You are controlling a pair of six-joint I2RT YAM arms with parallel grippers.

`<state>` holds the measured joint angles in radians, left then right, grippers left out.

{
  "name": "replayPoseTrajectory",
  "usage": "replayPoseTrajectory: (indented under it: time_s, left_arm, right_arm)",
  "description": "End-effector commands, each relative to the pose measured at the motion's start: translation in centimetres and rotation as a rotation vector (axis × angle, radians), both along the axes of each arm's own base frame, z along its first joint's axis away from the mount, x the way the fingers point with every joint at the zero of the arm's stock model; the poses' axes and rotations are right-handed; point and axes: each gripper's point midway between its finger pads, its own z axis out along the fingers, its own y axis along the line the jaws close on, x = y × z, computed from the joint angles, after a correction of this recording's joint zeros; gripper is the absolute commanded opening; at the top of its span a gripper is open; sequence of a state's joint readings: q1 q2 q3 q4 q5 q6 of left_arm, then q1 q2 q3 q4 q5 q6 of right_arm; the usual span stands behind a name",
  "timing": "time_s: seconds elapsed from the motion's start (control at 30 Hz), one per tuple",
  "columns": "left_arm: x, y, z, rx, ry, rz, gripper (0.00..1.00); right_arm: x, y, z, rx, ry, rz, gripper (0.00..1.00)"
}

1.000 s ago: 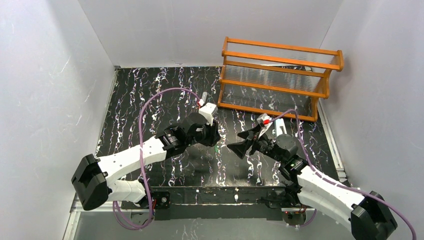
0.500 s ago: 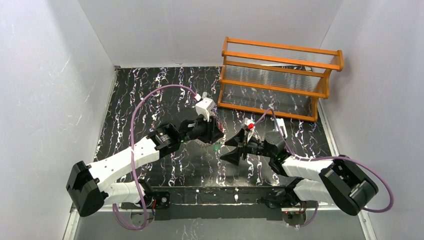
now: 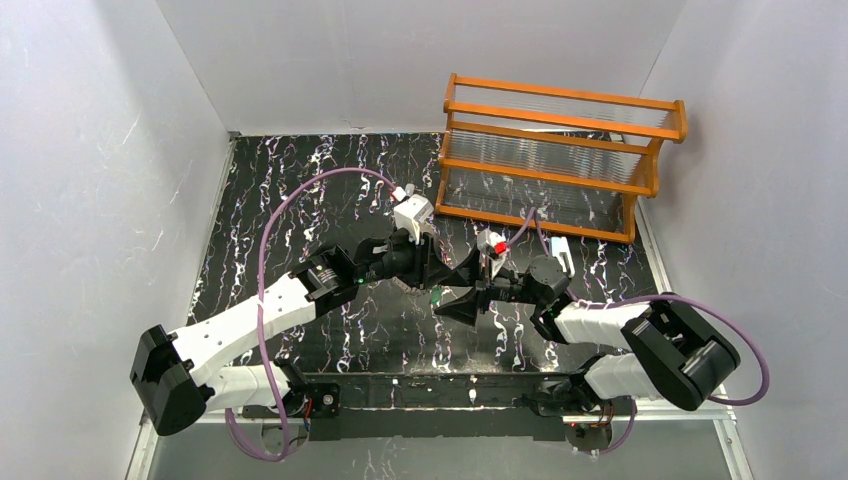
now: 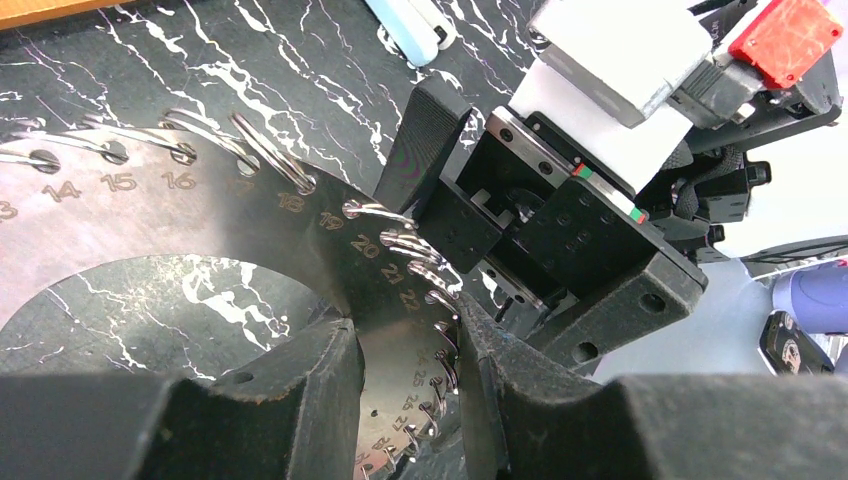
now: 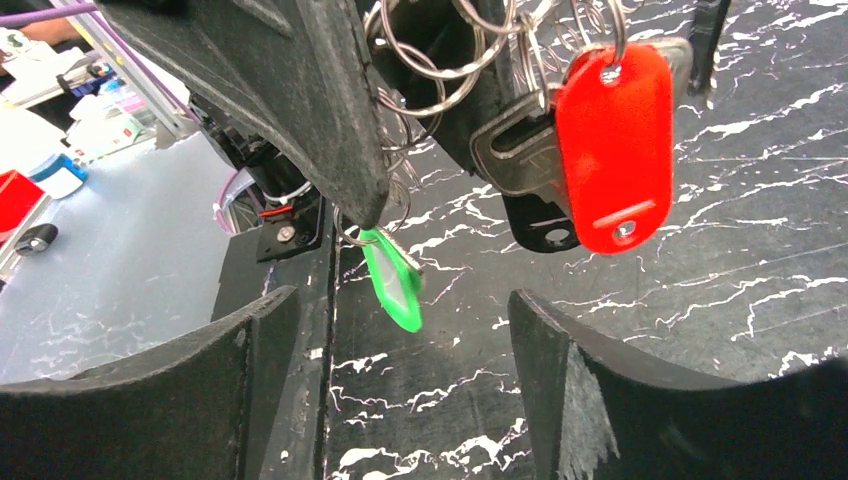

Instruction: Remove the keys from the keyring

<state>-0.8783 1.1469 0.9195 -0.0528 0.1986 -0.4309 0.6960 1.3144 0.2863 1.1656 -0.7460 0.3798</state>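
The keyring, a flat numbered disc with small split rings threaded through holes along its rim, is held up above the table, near its middle and between the two arms. The left gripper carries it, its fingers clamped on the disc's rim.

From the rings hang the green key, lowest and nearest the right arm, and the red key beside a metal blade. A dark piece under the red one may be the third key, though the cluster is too crowded to be sure.

The right gripper faces the rim with its fingers apart, one on each side of the green key and touching nothing.

The step in hand looks like the first removal, with the green key as the target. The next move likely calls for pinching that tag squarely, then working it around its split ring while the left arm holds the disc steady.
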Motion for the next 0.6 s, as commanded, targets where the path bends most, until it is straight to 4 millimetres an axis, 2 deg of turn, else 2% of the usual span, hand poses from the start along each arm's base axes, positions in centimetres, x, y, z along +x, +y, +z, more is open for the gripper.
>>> replayPoseTrajectory:
  time_s: [0.0, 0.4, 0.47, 0.57]
  left_arm:
    - [0.11, -0.66, 4.22, -0.099, -0.069, -0.026, 0.0]
    - [0.23, -1.11, 4.7, -0.147, -0.06, -0.016, 0.0]
    - [0.34, -1.06, 4.55, -0.146, -0.057, -0.007, 0.0]
    - [0.66, -0.89, 4.11, -0.142, -0.049, 0.021, 0.0]
  right_arm:
    - [0.06, 0.68, 3.16, 0.09, -0.101, 0.037, 0.81]
    - [-0.38, 0.88, 3.29, 0.108, -0.099, 0.074, 0.63]
    - [-0.4, 0.89, 3.23, 0.11, -0.096, 0.075, 0.58]
    - [-0.45, 0.83, 3.1, 0.11, -0.088, 0.074, 0.45]
